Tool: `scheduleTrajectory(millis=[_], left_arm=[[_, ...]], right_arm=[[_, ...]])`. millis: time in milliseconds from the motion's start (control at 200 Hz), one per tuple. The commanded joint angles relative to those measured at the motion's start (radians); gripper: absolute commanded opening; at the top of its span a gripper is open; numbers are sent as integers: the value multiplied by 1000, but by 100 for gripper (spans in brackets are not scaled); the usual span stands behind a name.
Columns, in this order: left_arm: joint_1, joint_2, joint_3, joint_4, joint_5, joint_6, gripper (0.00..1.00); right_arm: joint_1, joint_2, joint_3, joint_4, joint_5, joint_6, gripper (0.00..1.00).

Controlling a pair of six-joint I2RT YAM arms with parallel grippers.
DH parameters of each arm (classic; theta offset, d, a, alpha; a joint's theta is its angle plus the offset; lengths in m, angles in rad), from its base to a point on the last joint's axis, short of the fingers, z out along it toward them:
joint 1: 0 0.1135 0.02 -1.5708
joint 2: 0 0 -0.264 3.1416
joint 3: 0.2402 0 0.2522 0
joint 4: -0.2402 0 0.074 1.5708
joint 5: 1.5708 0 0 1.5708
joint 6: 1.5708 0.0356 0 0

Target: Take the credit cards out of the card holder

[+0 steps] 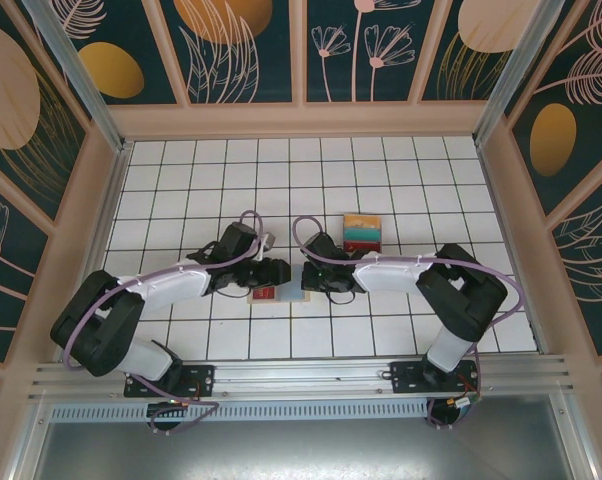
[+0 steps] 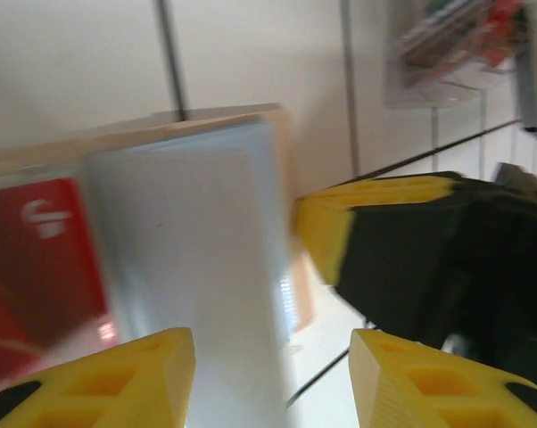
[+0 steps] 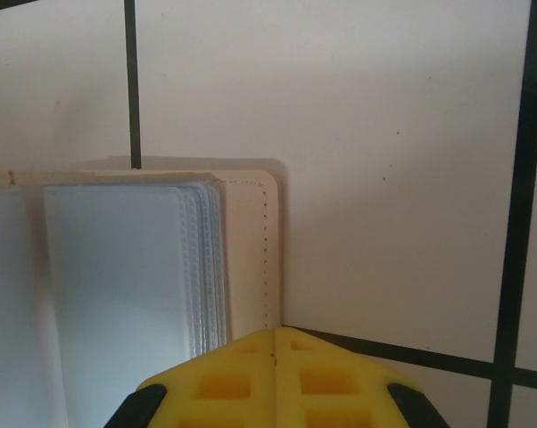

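**Operator:** Top external view: where is the work item?

**Technician:** The card holder (image 1: 293, 294) lies open and flat on the tiled table (image 1: 181, 180), between the two grippers. A red card (image 1: 264, 294) shows in its 9 o'clock half. A stack of cards (image 1: 362, 232) lies at the holder's 1 o'clock, well apart from it. The left gripper (image 1: 277, 272) stands at the holder's 11 o'clock and the right gripper (image 1: 319, 282) at its 3 o'clock.

**Operator:** Left wrist view: what are the jaws doing?

**Technician:** They are partly apart with nothing clamped. A clear sleeve (image 2: 188, 259) runs down toward the gap, nearest the 7 o'clock finger. Contact cannot be confirmed. The gap looks set to take a card edge or a leaf. The red card sits at the sleeve's 9 o'clock.

**Operator:** Right wrist view?

**Technician:** The fingers are closed together and hold nothing. Their tip is at 6 o'clock of the holder's tan corner. The closed tip probably serves as a hold-down, so the holder stays put while the other arm draws a card. Whether it touches the holder cannot be told.
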Motion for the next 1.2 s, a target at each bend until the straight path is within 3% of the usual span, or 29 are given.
scheduleTrajectory(millis=[0,155,290,440,726,1191], left_arm=[[-8,-3,22,10,6,-1,49],[-6,-53,24,-41,-52,8,47],[1,-101,15,-117,-168,17,43],[67,-146,-34,-171,-253,14,37],[106,-101,-94,-168,-250,5,27],[106,-13,-119,-112,-183,3,27]], right_arm=[[13,18,-10,-10,-8,11,7],[13,16,-3,-16,-5,9,7],[12,4,14,-28,-2,-1,7],[10,-40,43,-31,-6,-8,8],[25,-43,127,23,-89,-4,11],[52,84,188,65,-208,2,11]])
